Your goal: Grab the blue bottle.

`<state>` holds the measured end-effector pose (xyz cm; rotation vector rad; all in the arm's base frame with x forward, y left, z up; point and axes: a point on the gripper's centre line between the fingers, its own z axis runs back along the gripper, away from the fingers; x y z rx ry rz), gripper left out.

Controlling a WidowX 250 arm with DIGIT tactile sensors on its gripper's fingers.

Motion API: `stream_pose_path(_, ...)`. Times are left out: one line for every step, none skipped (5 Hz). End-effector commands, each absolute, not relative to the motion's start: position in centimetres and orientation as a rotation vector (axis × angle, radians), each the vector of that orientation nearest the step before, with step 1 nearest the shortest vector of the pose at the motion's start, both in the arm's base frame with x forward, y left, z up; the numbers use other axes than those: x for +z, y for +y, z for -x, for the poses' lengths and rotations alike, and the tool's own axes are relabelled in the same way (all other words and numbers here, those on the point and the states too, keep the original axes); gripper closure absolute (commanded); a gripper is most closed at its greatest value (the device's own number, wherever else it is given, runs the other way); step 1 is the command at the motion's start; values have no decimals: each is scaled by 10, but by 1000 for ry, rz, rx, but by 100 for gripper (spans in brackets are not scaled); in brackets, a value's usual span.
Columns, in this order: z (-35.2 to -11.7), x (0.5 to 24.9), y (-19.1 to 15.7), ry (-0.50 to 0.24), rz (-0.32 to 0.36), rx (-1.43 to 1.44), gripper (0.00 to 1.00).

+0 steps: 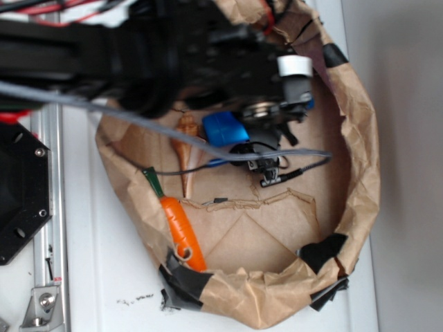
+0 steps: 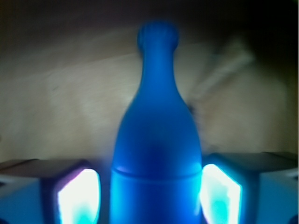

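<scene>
The blue bottle (image 2: 158,140) fills the middle of the wrist view, its narrow neck and rounded tip pointing away from the camera. My gripper (image 2: 152,196) straddles its thick body. The right pad (image 2: 219,196) looks to be against the bottle, while a thin dark gap separates the left pad (image 2: 79,198) from it, so the gripper is open. In the exterior view the bottle (image 1: 225,129) lies on the brown paper floor, mostly hidden under my black arm (image 1: 173,62).
A brown paper wall (image 1: 360,159) rings the work area, patched with black tape (image 1: 322,252). An orange toy carrot (image 1: 181,232) lies at the front left. A tan seashell (image 1: 185,131) sits just left of the bottle. A grey cable (image 1: 208,142) crosses above them.
</scene>
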<state>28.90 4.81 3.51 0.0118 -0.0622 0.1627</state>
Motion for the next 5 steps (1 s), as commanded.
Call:
stream_pose_path(-291,138,56,-157,-256,-111,100)
stream_pose_path(-278,187,44,-168,-134,-193,100)
stream_pose_path(-249,231,37,-110,-142,-1,100)
stream_pose_path(-237,233,33,-136,-251,114,100)
stream_pose_path(-234,231,35,-134,-246,173,100)
